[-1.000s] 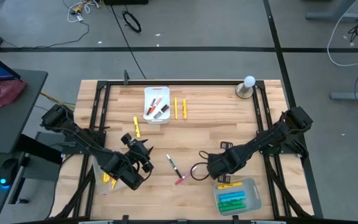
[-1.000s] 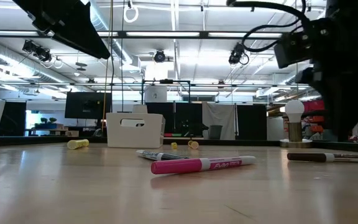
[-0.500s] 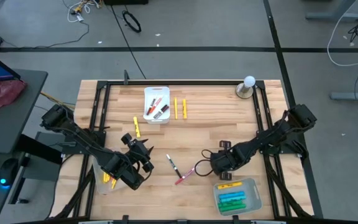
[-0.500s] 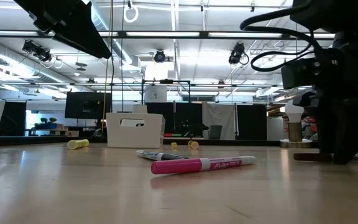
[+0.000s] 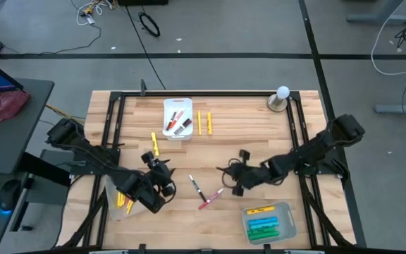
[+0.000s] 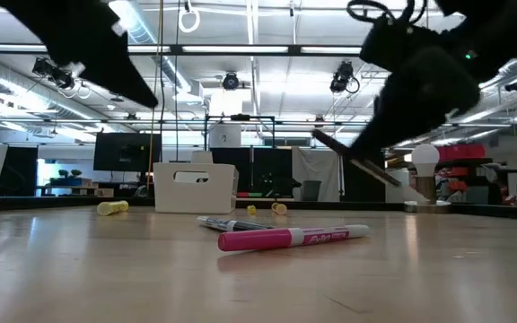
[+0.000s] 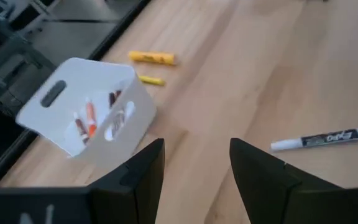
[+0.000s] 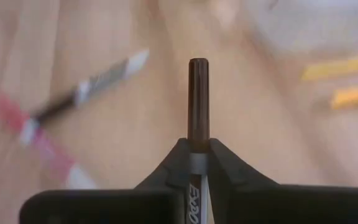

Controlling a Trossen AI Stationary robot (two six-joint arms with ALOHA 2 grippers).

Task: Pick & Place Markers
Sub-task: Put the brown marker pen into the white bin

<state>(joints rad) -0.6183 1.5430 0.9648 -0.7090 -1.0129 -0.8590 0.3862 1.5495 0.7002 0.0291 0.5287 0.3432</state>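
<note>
Clenching a dark marker (image 8: 197, 99) just behind its cap above mid-bench (image 5: 245, 127), the right gripper (image 8: 197, 152) suits this light, stiff, slippery stick; left gripper (image 7: 194, 165) hangs released

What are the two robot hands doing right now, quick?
Left gripper: open, holding nothing, above the table.
Right gripper: shut on a brown-capped marker, lifted off the table.
</note>
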